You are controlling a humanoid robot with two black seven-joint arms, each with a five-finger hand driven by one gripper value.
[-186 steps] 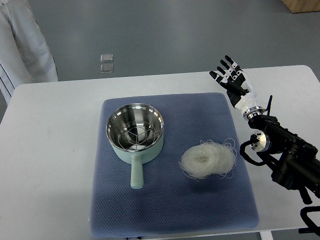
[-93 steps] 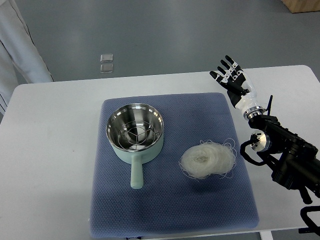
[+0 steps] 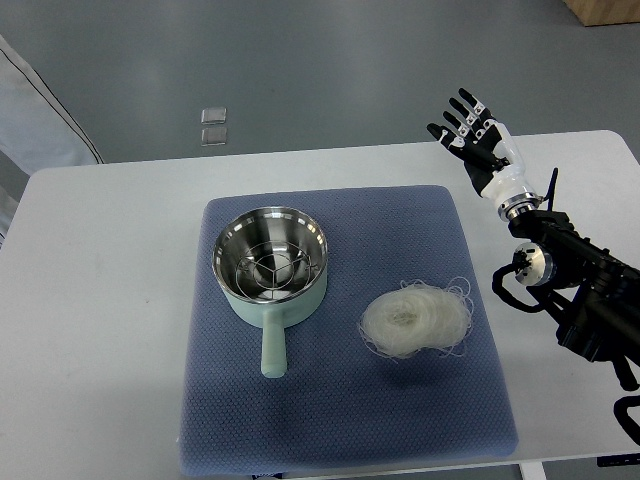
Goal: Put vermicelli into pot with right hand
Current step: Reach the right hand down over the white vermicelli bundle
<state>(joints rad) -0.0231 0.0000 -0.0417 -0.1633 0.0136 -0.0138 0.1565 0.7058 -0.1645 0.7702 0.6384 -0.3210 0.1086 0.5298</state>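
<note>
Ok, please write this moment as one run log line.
right hand: open, raised beyond mat corner | vermicelli: on mat, untouched | pot: holds only rack | left: unseen

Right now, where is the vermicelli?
In the top view, the vermicelli lies on the blue mat, right of the pot, untouched; the right hand is open, well above it.

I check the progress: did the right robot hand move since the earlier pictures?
Yes. The right robot hand, fingers spread, shifted up and right, away from the blue mat; the vermicelli lies untouched.
</note>
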